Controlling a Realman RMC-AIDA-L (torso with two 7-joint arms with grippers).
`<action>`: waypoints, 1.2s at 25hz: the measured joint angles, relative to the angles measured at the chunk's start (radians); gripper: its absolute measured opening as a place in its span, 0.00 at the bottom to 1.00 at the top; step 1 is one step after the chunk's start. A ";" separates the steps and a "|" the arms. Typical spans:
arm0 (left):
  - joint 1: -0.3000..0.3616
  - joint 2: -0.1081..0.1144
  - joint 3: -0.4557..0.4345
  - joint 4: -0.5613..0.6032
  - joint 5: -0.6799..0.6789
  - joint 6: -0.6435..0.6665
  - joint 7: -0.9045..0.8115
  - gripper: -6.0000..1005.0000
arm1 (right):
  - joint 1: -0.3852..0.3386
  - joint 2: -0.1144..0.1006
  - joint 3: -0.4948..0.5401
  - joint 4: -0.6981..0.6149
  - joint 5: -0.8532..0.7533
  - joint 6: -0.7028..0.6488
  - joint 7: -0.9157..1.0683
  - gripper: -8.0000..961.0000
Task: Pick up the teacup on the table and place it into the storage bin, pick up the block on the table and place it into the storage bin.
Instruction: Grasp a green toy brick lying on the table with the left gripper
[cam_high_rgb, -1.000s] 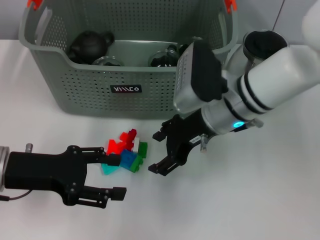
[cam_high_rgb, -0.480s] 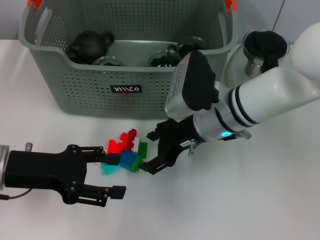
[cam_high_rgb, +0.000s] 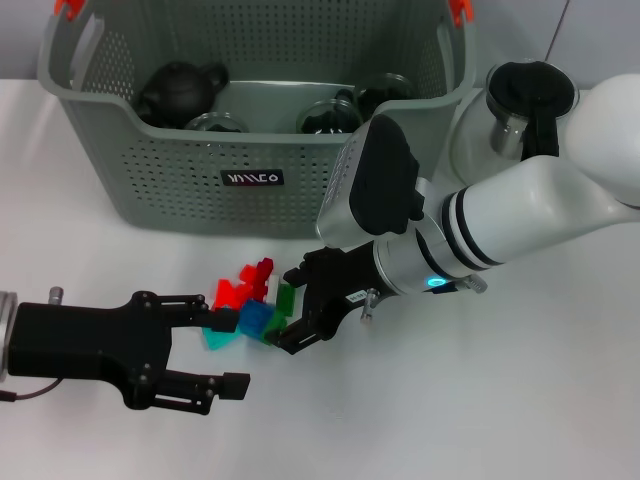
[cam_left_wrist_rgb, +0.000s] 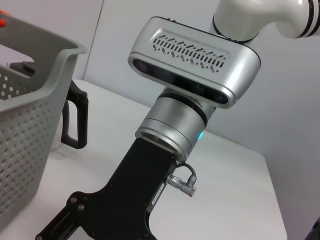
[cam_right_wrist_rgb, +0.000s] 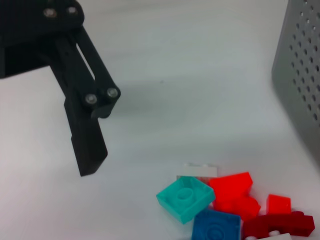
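A pile of small blocks (cam_high_rgb: 248, 305) in red, blue, teal and green lies on the white table in front of the storage bin (cam_high_rgb: 250, 180). The right wrist view shows the same blocks (cam_right_wrist_rgb: 186, 198) close up. My right gripper (cam_high_rgb: 292, 308) is open, low over the table at the pile's right edge, one finger on either side of the green block (cam_high_rgb: 286, 298). To the left of the pile my left gripper (cam_high_rgb: 222, 352) rests open, and one of its fingers (cam_right_wrist_rgb: 89, 145) shows in the right wrist view. No teacup shows on the table.
Inside the bin lie a black teapot (cam_high_rgb: 180, 88) and dark glassy round vessels (cam_high_rgb: 325, 115). The bin's perforated wall (cam_right_wrist_rgb: 300, 75) stands close behind the blocks. My right arm's silver camera housing (cam_left_wrist_rgb: 195, 60) fills the left wrist view.
My right gripper has come down and to the left, from beside the pile to its edge, with its fingers now around the green block. The left gripper has stayed still.
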 joint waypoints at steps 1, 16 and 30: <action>0.000 0.000 0.000 0.000 0.000 0.000 0.000 0.82 | -0.001 0.000 -0.001 0.001 0.003 0.000 0.000 0.92; 0.002 0.000 -0.001 0.000 0.000 -0.004 -0.001 0.82 | -0.001 -0.009 -0.013 -0.004 0.015 -0.049 -0.002 0.92; 0.001 -0.002 0.000 0.000 0.000 -0.012 -0.001 0.82 | -0.001 -0.003 -0.013 -0.007 0.016 -0.076 -0.026 0.92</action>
